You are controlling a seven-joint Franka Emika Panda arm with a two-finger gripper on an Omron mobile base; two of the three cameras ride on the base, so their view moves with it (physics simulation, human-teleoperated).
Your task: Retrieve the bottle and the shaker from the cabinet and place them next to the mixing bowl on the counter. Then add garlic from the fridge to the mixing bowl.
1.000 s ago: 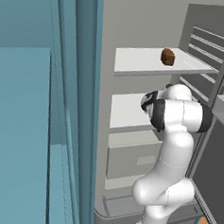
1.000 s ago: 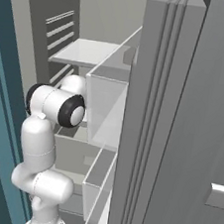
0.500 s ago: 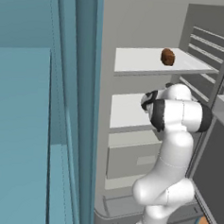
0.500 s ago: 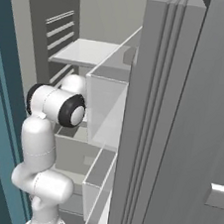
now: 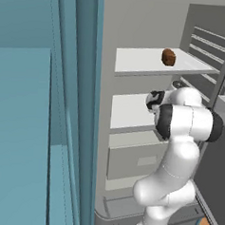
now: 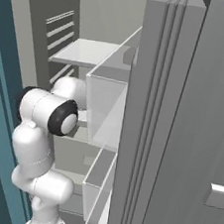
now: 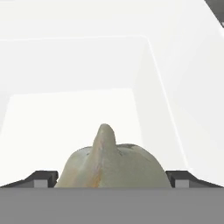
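From the left, the dark left fingertip (image 7: 41, 179) sits just outside the pale grey-green garlic bulb (image 7: 109, 164), the bulb fills the gap, and the dark right fingertip (image 7: 181, 179) flanks its far side. So the two-finger gripper (image 7: 111, 180) straddles the garlic with its jaws closed on the bulb. The bulb is held above a pale shelf floor inside the grey-doored fridge (image 5: 72, 107), its pointed tip aimed away along the gripper's line of sight. Judging by this, the garlic lies dead centre, and carrying it out is what remains.

A small brown lump (image 5: 168, 57) sits on the shelf above.
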